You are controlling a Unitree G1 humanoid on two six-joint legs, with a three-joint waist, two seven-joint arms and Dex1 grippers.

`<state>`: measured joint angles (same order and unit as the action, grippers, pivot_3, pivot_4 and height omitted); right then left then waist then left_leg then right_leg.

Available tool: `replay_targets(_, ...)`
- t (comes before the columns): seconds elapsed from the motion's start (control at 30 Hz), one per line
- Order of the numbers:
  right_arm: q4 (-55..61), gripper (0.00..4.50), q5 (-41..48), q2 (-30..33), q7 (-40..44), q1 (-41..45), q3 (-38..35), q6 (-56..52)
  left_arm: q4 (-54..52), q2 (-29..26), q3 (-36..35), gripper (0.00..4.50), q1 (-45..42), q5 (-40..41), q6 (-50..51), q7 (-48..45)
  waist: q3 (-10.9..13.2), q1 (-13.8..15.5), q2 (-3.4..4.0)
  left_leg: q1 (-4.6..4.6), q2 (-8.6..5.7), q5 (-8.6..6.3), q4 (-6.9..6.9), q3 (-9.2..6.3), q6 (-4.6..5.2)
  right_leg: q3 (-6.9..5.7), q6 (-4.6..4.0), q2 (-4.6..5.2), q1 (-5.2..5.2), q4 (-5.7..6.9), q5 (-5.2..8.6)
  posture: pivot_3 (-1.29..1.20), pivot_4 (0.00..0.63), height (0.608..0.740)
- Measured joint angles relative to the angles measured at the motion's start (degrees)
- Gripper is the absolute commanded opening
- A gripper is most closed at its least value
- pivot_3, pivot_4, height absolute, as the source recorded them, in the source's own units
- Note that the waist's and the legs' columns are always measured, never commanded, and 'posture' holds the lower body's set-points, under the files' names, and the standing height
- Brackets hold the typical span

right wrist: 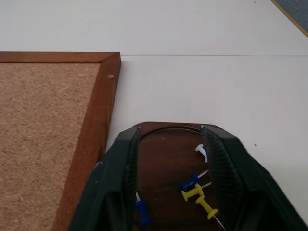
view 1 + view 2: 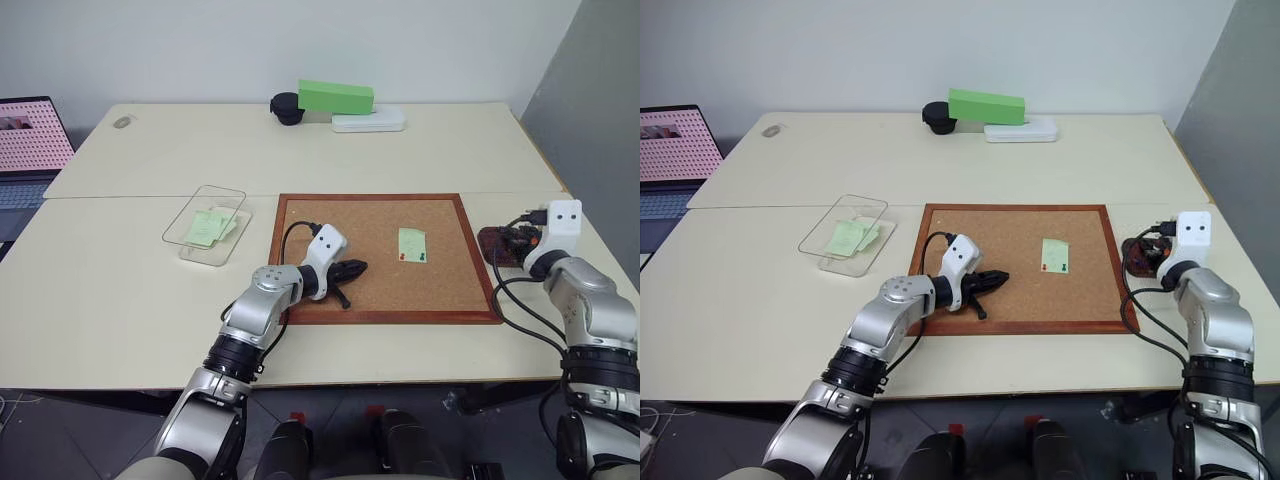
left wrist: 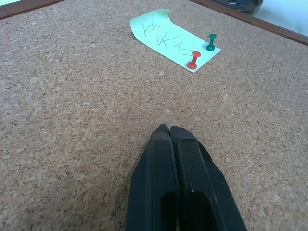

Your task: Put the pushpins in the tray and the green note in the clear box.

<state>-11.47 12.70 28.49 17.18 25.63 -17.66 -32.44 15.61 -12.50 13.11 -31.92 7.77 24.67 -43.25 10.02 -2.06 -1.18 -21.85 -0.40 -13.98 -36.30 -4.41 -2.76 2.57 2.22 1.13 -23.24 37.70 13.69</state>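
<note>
A pale green note lies on the corkboard, held at its near edge by a red pushpin and a dark green pushpin. My left gripper is shut and empty. It rests low over the cork, a short way left of the note. The dark reddish-brown tray sits just off the board's right edge and holds several pushpins in blue, yellow and white. Above the tray, my right gripper is open, with nothing between its fingers. The clear box, left of the board, has pale green notes inside.
At the table's far edge stand a bright green block, a flat white box and a black round object. A laptop sits at the far left. Black cables run by each wrist.
</note>
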Motion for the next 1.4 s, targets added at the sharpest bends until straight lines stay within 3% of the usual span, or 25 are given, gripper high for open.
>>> replay_targets(0.13, -1.3, 3.77, -0.3, 0.6, -0.3, 0.7, 0.0, 1.2, -0.1, 0.0, 0.0, 0.0, 0.0, 0.0, 0.1, 0.1, 0.0, 0.0, 0.0, 0.0, 0.0, 0.0, 0.0, 0.0, 0.0, 0.0, 0.23, 0.0, 0.0, 0.0, 0.13, 0.0, 0.15, 0.74)
replay_targets(0.6, 18.2, 3.77, 5.5, 1.8, 15.4, -9.6, 10.7, -0.1, -0.9, -0.1, 0.0, 0.0, 0.2, 0.0, 1.2, 0.1, 0.0, -0.1, 0.0, 0.0, 0.01, 0.0, 0.01, -0.04, 0.0, -0.02, 0.26, -0.02, 0.01, -0.04, 0.16, 0.0, 0.15, 0.74)
replay_targets(1.03, 13.0, 3.77, 3.7, -3.4, 15.0, -7.0, 15.6, 1.9, -2.2, -0.8, 0.0, 0.0, 0.5, 0.1, 2.3, -0.1, 0.0, 0.0, -0.02, 0.0, 0.02, 0.0, 0.01, -0.05, 0.0, -0.04, 0.26, -0.02, 0.01, -0.05, 0.16, 0.0, 0.15, 0.74)
replay_targets(1.4, 4.6, 1.56, 1.8, -6.0, 15.1, -4.5, 16.9, 7.5, -4.8, -1.3, 0.0, 0.0, 2.0, 0.2, 3.5, 0.0, 0.0, -0.1, -0.02, 0.0, 0.04, 0.0, 0.02, -0.06, 0.0, -0.04, 0.25, -0.02, 0.01, -0.04, 0.16, 0.0, 0.15, 0.74)
